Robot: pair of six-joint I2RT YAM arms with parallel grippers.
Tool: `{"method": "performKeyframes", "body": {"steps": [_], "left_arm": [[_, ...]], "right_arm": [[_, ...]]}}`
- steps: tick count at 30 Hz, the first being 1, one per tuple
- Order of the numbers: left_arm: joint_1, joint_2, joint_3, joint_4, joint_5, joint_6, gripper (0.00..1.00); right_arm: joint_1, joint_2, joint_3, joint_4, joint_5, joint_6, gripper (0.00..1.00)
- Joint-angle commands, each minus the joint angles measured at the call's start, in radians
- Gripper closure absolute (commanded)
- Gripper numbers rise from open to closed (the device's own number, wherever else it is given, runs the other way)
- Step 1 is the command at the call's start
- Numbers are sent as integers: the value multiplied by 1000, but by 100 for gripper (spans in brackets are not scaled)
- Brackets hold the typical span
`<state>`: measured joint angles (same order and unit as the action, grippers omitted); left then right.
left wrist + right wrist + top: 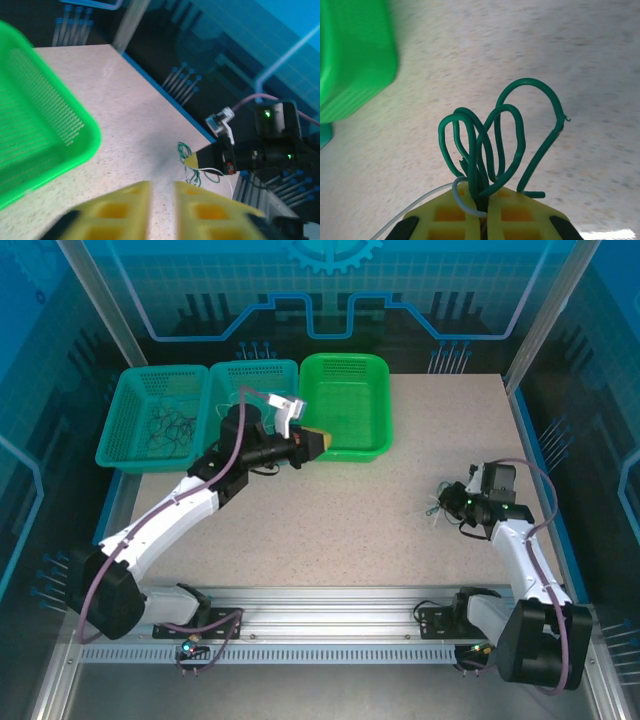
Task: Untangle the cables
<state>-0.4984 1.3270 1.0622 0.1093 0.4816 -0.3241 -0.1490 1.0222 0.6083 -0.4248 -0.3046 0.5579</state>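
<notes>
And here's the bundle: a thin dark-green plastic-coated wire (530, 81), bent into several springy loops, with a paler whitish wire (455, 191) curling in at its root. Both are pinched at the base by the right arm's yellow block-fingered claw (482, 207), whose fingers are pressed together on the strands, right-centre on the speckled beige tabletop (520, 40). The loops fan out ahead of the fingertips and seem to sit just off the surface, though contact is hard to call.

This stuff looks featherweight and soft. It holds its curl but will spring back, and the smooth jacket could slip through a loose pinch. Any pull risks tightening the crossings where the loops overlap. A free end, like the hooked tip on the outer loop, looks the better place to take hold, rather than the knotted middle.

Over on the far side, the left arm's matching yellow claw (161, 200) hangs just beside the bright green plastic basket (75, 130). There's a narrow gap between its fingers and nothing in it. Far left, a teal mesh basket (110, 440) holds some dark wires (170, 427).
</notes>
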Motion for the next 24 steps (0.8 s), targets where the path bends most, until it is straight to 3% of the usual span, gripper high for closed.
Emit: {"method": "performKeyframes", "body": {"steps": [1, 5, 8, 11, 17, 24], "left_arm": [[-76, 63, -9, 96, 121, 87, 60], [-126, 175, 36, 139, 128, 111, 45], [-158, 292, 129, 85, 137, 36, 39], [-212, 377, 151, 156, 136, -66, 30], [-247, 486, 136, 320, 140, -289, 32], [-286, 580, 152, 450, 161, -419, 38]], "right_arm": [[69, -47, 27, 61, -155, -76, 99], [174, -86, 55, 72, -160, -114, 99], [225, -98, 81, 60, -149, -133, 99], [255, -117, 87, 66, -131, -141, 99], [274, -162, 96, 51, -54, -139, 98], [291, -156, 97, 66, -79, -146, 99]]}}
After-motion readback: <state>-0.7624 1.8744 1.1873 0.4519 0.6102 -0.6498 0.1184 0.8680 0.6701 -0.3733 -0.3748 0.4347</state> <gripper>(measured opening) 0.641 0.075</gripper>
